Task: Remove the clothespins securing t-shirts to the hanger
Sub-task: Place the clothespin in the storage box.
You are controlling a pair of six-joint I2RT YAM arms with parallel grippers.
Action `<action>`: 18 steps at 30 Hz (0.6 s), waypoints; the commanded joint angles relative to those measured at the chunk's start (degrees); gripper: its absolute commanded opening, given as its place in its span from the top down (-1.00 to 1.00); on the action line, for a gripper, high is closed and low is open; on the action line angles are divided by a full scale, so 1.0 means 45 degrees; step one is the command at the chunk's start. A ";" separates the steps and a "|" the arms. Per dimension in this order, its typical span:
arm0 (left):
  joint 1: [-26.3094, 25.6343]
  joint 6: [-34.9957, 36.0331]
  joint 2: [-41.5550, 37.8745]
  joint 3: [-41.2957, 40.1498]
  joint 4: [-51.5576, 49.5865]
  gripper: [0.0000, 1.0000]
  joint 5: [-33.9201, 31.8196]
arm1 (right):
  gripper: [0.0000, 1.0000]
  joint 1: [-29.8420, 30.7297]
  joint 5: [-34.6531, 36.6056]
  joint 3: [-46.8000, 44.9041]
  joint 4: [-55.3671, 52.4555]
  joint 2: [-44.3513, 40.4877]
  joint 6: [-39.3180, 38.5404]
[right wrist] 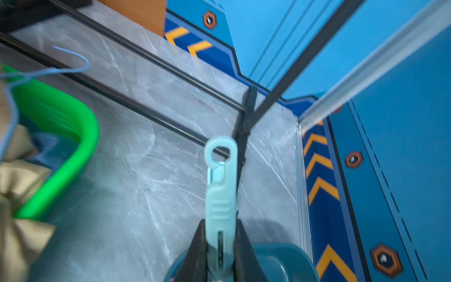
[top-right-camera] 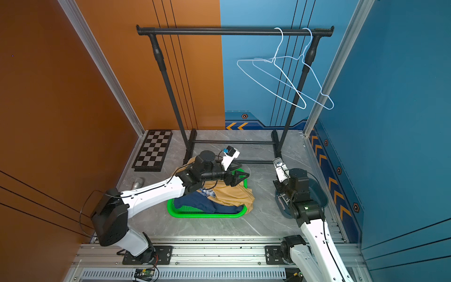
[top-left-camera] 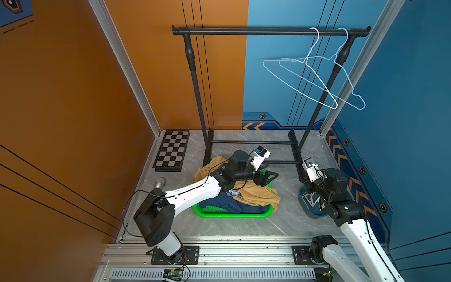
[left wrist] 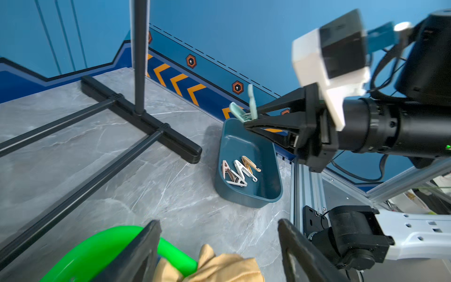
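Right gripper (left wrist: 249, 122): clenched on pale green plastic clothespin (right wrist: 220, 195), long axis running straight out from the jaws | Target: dark teal plastic bin (left wrist: 246, 201), surface's right edge, just below it, holding other pastel pegs (left wrist: 240, 171) | Left gripper (left wrist: 218, 227): released, farther off.

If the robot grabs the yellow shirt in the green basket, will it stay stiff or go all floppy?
Probably floppy: the yellow shirt lies crumpled in folds and droops over the green basket rim. It is likely light too, being thin cloth. It may drag the navy shirt lying against it.
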 commanded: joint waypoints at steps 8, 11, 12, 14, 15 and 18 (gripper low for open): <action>-0.1623 0.1154 0.2251 0.1533 0.0320 -0.55 -0.0573 | 0.81 -0.3722 -0.1384 -0.0477 -0.3455 0.0675 -0.0787; -0.1916 0.1534 0.2812 0.2030 -0.0283 -0.53 -0.0936 | 0.82 -0.3907 -0.1385 -0.0463 -0.3990 0.1378 -0.1361; -0.2092 0.1857 0.3000 0.2307 -0.0688 -0.53 -0.1217 | 0.82 -0.3973 -0.1443 -0.0465 -0.4123 0.1575 -0.1529; -0.2390 0.2418 0.3355 0.2782 -0.1368 -0.53 -0.1837 | 0.82 -0.4074 -0.1539 -0.0501 -0.4343 0.1887 -0.1741; -0.2551 0.2604 0.3544 0.3035 -0.1628 -0.53 -0.2047 | 0.82 -0.4111 -0.1561 -0.0532 -0.4428 0.2038 -0.1846; -0.2793 0.2798 0.4057 0.3561 -0.1964 -0.54 -0.2359 | 0.83 -0.4134 -0.1522 -0.0683 -0.4540 0.2539 -0.1990</action>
